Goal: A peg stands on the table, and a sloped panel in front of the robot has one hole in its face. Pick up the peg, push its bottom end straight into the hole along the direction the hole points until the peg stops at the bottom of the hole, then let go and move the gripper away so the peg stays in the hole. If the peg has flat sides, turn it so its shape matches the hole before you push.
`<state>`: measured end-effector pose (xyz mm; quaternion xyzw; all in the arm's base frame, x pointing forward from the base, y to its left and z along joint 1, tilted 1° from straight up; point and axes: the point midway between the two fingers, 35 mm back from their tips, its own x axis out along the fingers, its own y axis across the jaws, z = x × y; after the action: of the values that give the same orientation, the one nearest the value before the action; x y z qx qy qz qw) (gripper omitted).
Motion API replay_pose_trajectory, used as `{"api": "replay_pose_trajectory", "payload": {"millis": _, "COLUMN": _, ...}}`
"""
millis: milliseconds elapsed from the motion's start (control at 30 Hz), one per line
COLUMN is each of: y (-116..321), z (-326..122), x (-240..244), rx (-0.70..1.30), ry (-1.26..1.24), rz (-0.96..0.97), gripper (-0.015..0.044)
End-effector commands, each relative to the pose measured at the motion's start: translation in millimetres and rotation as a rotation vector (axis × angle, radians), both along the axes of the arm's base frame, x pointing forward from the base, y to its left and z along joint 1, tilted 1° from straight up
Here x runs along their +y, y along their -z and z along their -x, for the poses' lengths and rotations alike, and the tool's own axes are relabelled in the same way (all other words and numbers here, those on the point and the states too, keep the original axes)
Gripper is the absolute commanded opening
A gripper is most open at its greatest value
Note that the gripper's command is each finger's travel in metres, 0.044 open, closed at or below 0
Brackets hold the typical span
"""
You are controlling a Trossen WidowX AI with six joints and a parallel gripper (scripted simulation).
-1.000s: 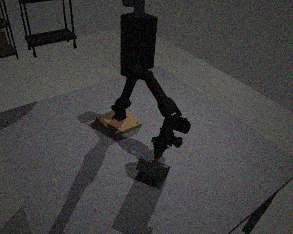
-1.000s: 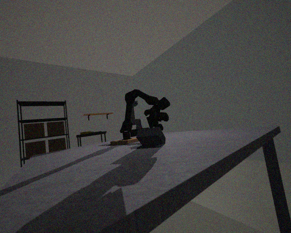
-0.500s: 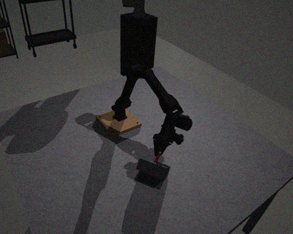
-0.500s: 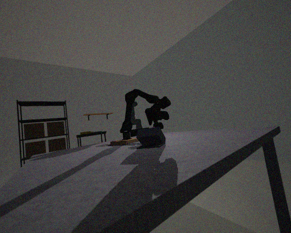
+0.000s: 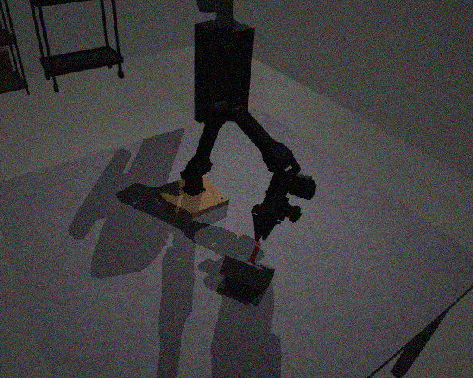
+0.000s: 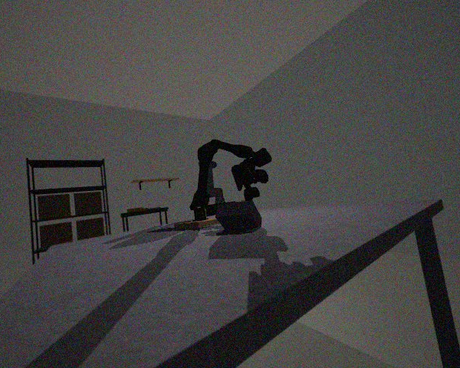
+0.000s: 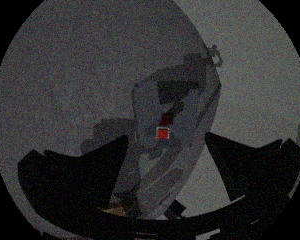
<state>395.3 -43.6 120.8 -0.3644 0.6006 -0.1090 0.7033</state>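
The red square peg leans out of the face of the dark sloped panel block, with its pale-rimmed top end facing the wrist camera. Its lower end meets the panel face; how deep it sits in the hole cannot be told. My gripper is open and empty. Its tips are just above the peg's top end in the top view, and the fingers stand wide apart on either side of the peg in the wrist view. The peg is hidden in the exterior view.
The arm's wooden base plate lies behind the panel block, on the robot's side. A dark table edge runs across the front of the exterior view. Shelving stands in the background. The light is dim, with long arm shadows across the table.
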Motion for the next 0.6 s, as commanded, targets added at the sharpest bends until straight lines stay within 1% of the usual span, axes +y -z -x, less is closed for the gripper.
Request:
{"api": "replay_pose_trajectory", "payload": {"millis": 0, "y": -9.8, "z": 0.8, "x": 5.4, "rx": -0.014, "ry": 0.001, "rz": 0.002, "gripper": 0.044}}
{"api": "replay_pose_trajectory", "payload": {"millis": 567, "y": -31.6, "z": 12.9, "x": 28.8, "rx": -0.012, "ry": 0.0, "rz": 0.001, "gripper": 0.044}}
